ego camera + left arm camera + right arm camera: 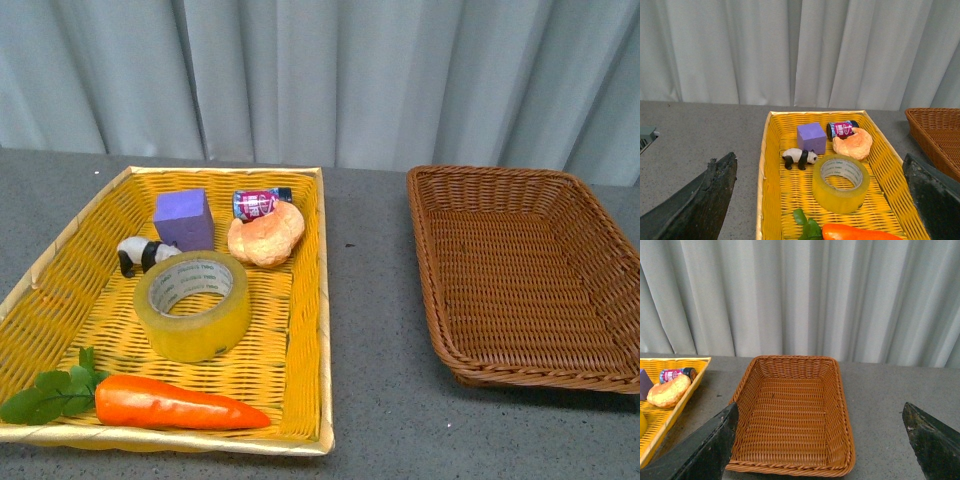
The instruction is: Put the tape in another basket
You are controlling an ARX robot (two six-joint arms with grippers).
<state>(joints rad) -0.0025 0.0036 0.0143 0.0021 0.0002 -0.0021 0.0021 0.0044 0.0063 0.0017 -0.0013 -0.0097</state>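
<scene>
The tape (192,304), a yellowish roll with a white printed core, lies flat in the middle of the yellow tray basket (305,330); the left wrist view shows the tape (841,183) too. The brown wicker basket (525,275) stands to the right with nothing in it, and the right wrist view has the same basket (790,415). My left gripper (822,200) hangs open above and short of the tape, its dark fingers (705,200) wide apart. My right gripper (822,440) is open short of the brown basket's near edge. Neither arm appears in the front view.
In the yellow tray basket lie a purple cube (184,219), a panda toy (142,254), a small can (259,202), a bread roll (267,236) and a carrot (175,403) with green leaves. A grey table (375,350) separates the baskets. Pale curtains hang behind.
</scene>
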